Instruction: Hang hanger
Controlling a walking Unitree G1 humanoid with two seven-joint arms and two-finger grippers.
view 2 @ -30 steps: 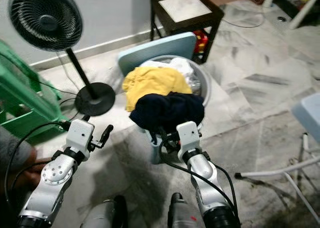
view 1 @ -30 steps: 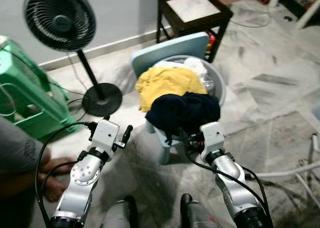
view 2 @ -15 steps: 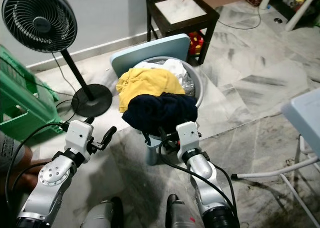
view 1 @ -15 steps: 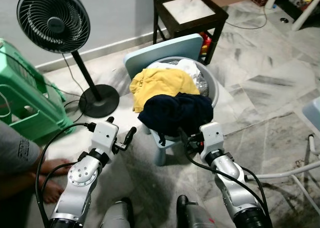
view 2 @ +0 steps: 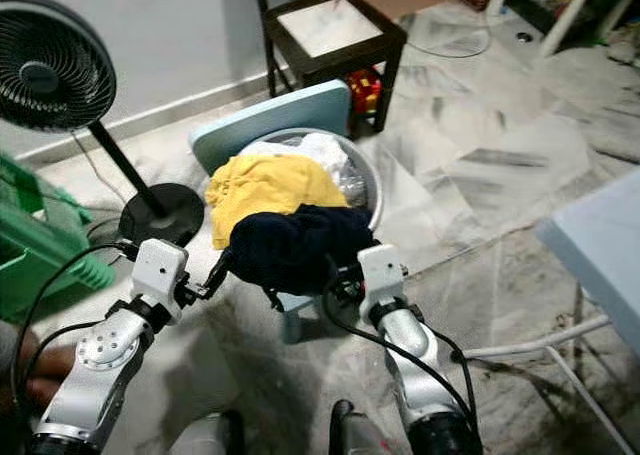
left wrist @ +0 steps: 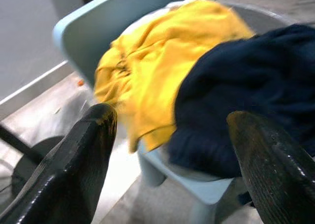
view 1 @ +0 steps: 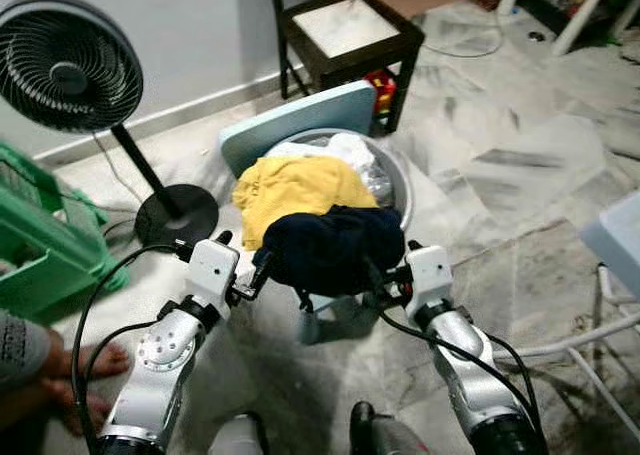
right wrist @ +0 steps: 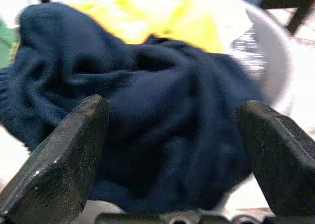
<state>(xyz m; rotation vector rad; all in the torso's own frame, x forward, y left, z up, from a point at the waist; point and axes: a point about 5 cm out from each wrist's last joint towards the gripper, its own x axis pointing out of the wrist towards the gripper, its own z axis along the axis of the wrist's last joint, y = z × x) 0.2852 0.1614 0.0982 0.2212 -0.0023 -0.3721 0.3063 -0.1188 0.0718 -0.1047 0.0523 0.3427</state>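
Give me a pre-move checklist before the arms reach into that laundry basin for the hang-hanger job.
1. Left gripper open: ok, jaws wide apart, facing the yellow garment.
2. Right gripper open: ok, jaws apart before the navy garment.
3. Both grippers empty: ok.
4. Hanger located: not ok, none can be made out.
5. Grey basin steady on the light blue chair: cannot tell.
6. Person's feet beside the left arm: not ok, close by.

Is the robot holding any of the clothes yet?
No. Both the left gripper and right gripper have open fingers, with nothing between them, just short of the dark blue garment.
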